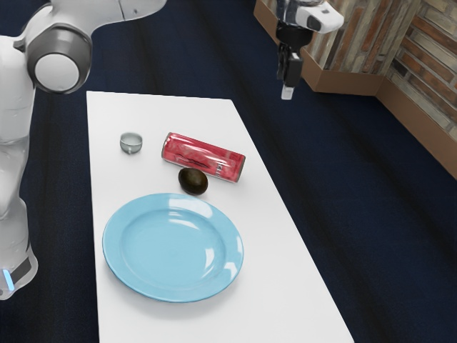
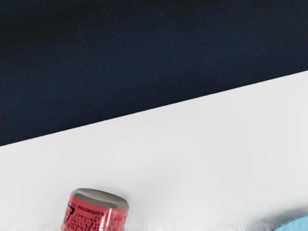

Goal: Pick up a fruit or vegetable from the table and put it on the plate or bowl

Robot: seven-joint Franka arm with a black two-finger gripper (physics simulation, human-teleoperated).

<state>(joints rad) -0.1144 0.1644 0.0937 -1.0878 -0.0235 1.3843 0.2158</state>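
Exterior view: the gripper (image 1: 287, 84) hangs high, off the table's (image 1: 271, 236) far end; I cannot tell whether it is open or closed. The avocado (image 1: 193, 181) lies on the table against the red can (image 1: 203, 157), just beside the blue plate (image 1: 173, 246).

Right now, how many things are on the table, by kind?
Fruit: 1, the avocado
Can: 1, the red can, lying on its side
Plate: 1, the blue plate
Cup: 1, the small clear cup
Total: 4

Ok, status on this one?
Gripper high, well clear. Avocado on the table, untouched; plate bare. Red can lying close beside the avocado, may crowd the grasp.
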